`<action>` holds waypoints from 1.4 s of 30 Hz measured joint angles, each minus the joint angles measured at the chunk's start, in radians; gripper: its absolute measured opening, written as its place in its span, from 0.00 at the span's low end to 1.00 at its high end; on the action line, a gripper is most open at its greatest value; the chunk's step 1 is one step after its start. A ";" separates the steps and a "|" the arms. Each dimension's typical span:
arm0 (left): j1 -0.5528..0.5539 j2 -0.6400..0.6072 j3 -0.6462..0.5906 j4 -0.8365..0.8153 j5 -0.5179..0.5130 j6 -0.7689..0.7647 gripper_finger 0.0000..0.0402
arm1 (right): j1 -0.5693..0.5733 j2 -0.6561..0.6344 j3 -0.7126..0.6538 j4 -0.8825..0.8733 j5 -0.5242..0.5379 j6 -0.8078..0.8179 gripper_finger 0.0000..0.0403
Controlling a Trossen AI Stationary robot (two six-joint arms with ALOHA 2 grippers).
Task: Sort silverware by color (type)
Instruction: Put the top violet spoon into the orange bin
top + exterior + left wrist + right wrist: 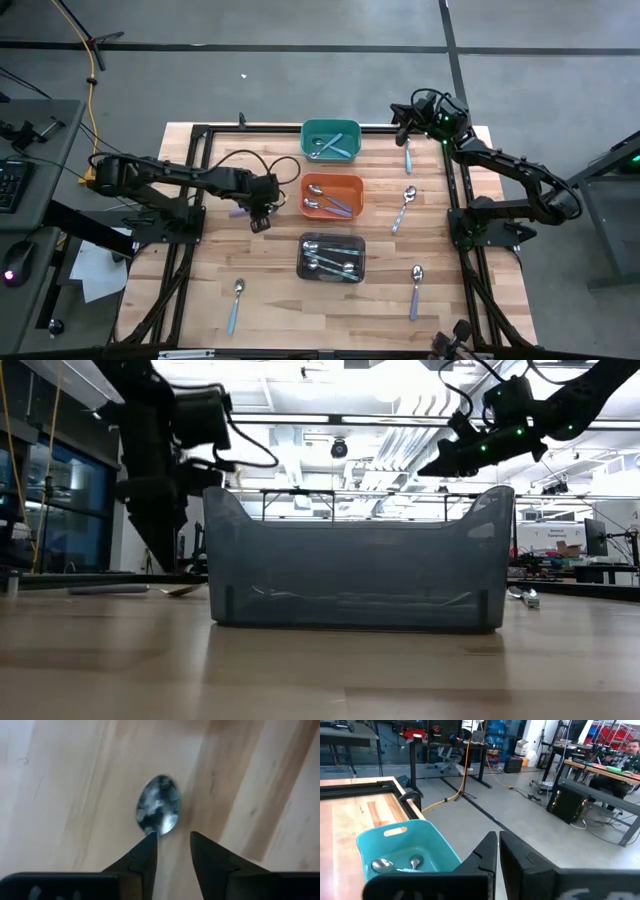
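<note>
My left gripper [262, 212] is open and points down at a lavender-handled spoon [238, 210] lying flat on the table, left of the orange bin [333, 196]. In the left wrist view the spoon's shiny bowl [159, 806] shows just past my open left gripper [172, 837], and one fingertip covers its neck. My right gripper [498, 842] is shut on nothing, raised over the table's far end, by the teal bin [331, 141]. Loose spoons [408, 157] [403, 208] [416, 290] [236, 303] lie flat on the wood. My left gripper comes from above, pointing down, with one fingertip [149, 842] over the spoon's neck [152, 831] where bowl meets handle. The finger hides that spot, so I cannot tell whether it touches. The spoon lies flat on the table.
Teal, orange and black bins [332, 257] stand in a row down the table's middle, each with spoons inside. The black bin [358, 560] fills the low view. A dark frame edges the table. A person [632, 755] sits at a desk far behind.
</note>
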 joint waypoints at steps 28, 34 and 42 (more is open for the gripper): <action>0.073 0.076 -0.059 0.071 0.044 0.200 0.02 | 0.000 0.000 0.000 -0.078 0.000 -0.007 0.01; 0.073 0.063 -0.002 0.025 0.047 0.208 0.02 | 0.000 0.000 0.000 -0.078 0.000 -0.007 0.01; 0.076 -0.008 0.091 -0.038 0.049 0.195 0.02 | 0.000 0.000 0.000 -0.078 0.000 -0.007 0.01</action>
